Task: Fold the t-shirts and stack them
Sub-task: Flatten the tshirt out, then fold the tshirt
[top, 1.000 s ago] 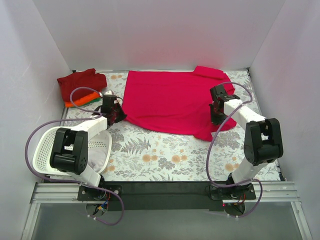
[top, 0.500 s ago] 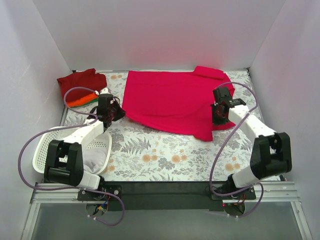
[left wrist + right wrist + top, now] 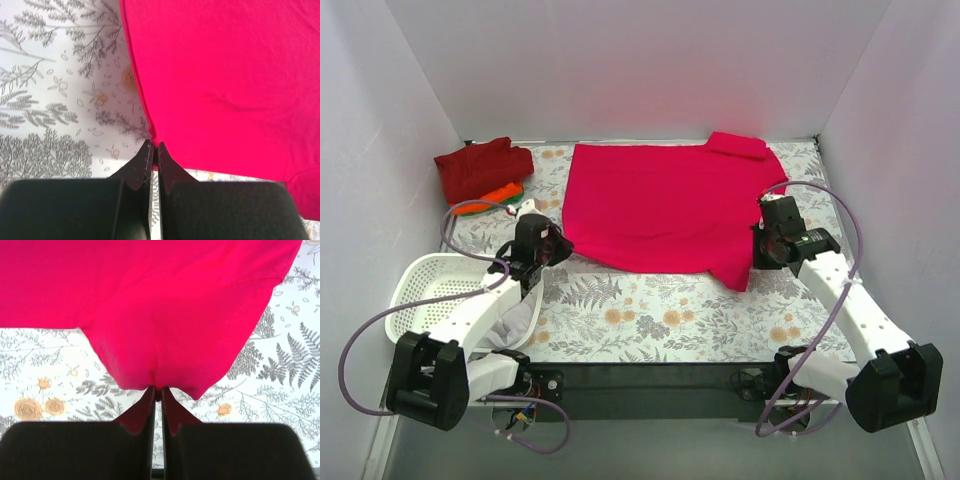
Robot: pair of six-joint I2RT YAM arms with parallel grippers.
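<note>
Top external view: the bright pinkish-red cloth t-shirt [image 3: 660,205] lies spread on the flowered worktop [image 3: 650,310], not yet folded. The left claw [image 3: 556,245] and right claw [image 3: 758,252] pinch its near corners (both clenched). Far left, darker folded shirts [image 3: 480,172] sit stacked.

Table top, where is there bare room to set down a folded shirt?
Widest bare patch: the floral table strip between the near hem of the pink-red shirt and the black rail, from the white basket to the right arm. A narrow gap lies between the folded stack and that shirt. Back centre and left side are crowded.
</note>
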